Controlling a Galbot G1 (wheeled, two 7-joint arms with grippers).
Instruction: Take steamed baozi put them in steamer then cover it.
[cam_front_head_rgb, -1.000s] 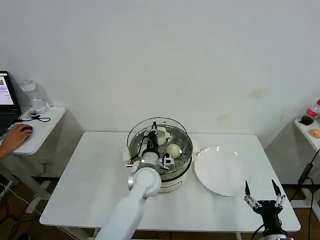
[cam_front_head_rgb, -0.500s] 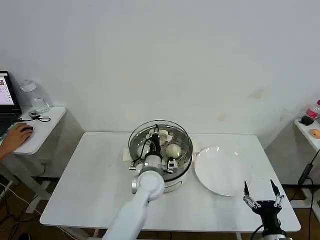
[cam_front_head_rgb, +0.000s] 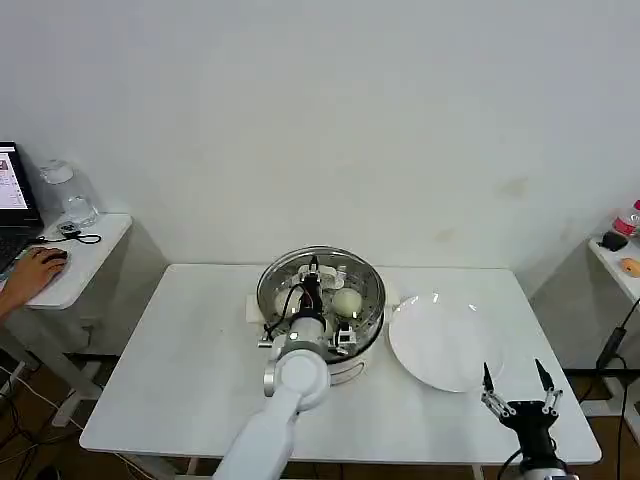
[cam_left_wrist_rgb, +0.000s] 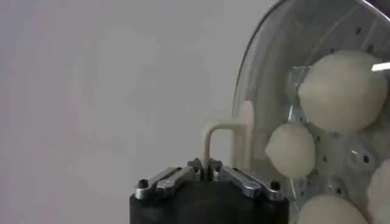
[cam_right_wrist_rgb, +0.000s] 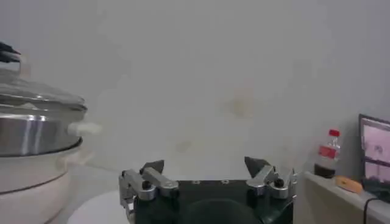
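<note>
The baozi (cam_left_wrist_rgb: 341, 91) sit inside the steamer (cam_front_head_rgb: 322, 318). The left tool (cam_left_wrist_rgb: 210, 173) grips the cover (cam_front_head_rgb: 320, 288) (seemingly seated); only letting go remains. Right tool (cam_front_head_rgb: 516, 385), released, idles at four o'clock.

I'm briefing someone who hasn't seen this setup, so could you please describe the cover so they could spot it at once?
On the white table, find the shiny steel steamer on its cream base, left of the flat white plate. The cover lies on top, gripped at its handle by the left gripper. It alone is clear glass, showing the baozi beneath.

white table (cam_front_head_rgb: 180, 370), steamer (cam_front_head_rgb: 345, 362), white plate (cam_front_head_rgb: 440, 345)
</note>
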